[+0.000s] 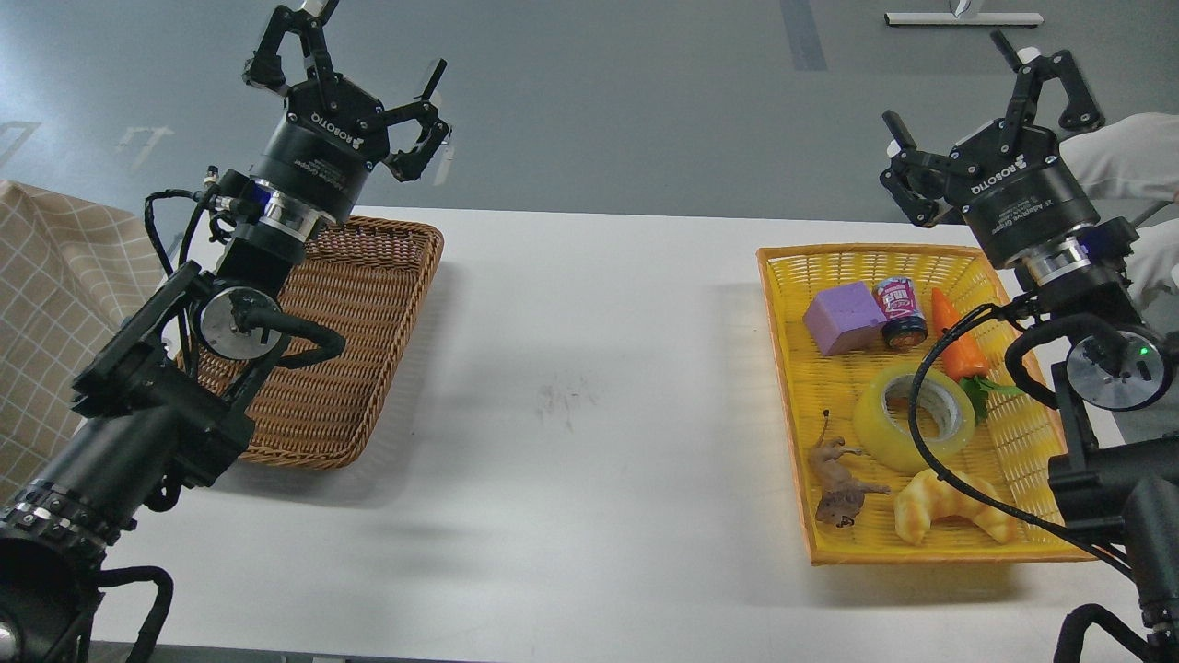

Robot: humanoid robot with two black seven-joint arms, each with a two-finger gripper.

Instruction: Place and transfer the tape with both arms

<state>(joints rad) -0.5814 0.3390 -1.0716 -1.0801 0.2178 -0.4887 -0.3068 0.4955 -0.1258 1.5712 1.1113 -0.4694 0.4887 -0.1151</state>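
The tape (914,418) is a wide roll of translucent yellow-green film wound on a grey-white core, lying flat with its hole facing up, and a black cable crosses over its right side. It sits inside the yellow basket (787,368), near that basket's middle. Also in the yellow basket: a purple block (843,318) and a small printed can (901,311) toward the far end, an orange carrot toy (956,336) just right of the can, a brown animal figure (836,483) at the near left, and a yellow-brown croissant toy (949,516) just in front of the tape. The yellow basket rests on a white worktop (589,442) that shows faint dark scuffs to the basket's left; well to the left again stands a brown wicker basket (359,341), and beyond it a beige checked cloth (55,304). Past the worktop lies a grey floor (645,101). The left end effector (368,83) is raised above the wicker basket's far edge, fingers spread wide and holding nothing — its collar reads "ROBOTIQ". The right end effector (981,115) hangs above the yellow basket's far right corner, likewise wide and empty, with the same "ROBOTIQ" lettering.
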